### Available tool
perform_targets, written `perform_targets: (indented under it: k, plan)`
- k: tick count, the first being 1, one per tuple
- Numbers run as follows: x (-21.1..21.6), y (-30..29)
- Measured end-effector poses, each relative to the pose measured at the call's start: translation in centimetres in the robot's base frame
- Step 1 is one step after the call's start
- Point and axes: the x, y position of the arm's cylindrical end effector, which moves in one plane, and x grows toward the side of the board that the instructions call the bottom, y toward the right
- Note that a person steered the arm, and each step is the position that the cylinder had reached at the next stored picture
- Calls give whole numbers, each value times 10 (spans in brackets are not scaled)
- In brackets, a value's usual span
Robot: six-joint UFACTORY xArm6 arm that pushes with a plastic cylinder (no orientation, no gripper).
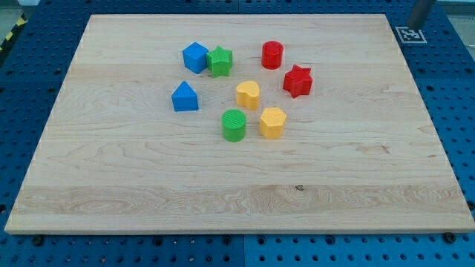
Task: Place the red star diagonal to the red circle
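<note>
The red star (297,81) lies on the wooden board (237,185), just below and to the right of the red circle (272,54), with a small gap between them. My rod shows at the view's top right corner. My tip (420,24) is beyond the board's top right corner, far from all the blocks and touching none.
A blue square block (195,57) touches a green star (220,61) left of the red circle. A blue house-shaped block (185,97), a yellow heart (248,94), a green circle (234,124) and a yellow hexagon (272,122) lie below. A marker tag (409,34) sits off the board's top right corner.
</note>
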Motion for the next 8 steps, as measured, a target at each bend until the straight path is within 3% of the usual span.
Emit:
perform_targets:
  k: [1, 2, 4, 6, 8]
  plan:
    - [14, -7]
    - [35, -54]
    - [55, -190]
    - [35, -284]
    - [83, -292]
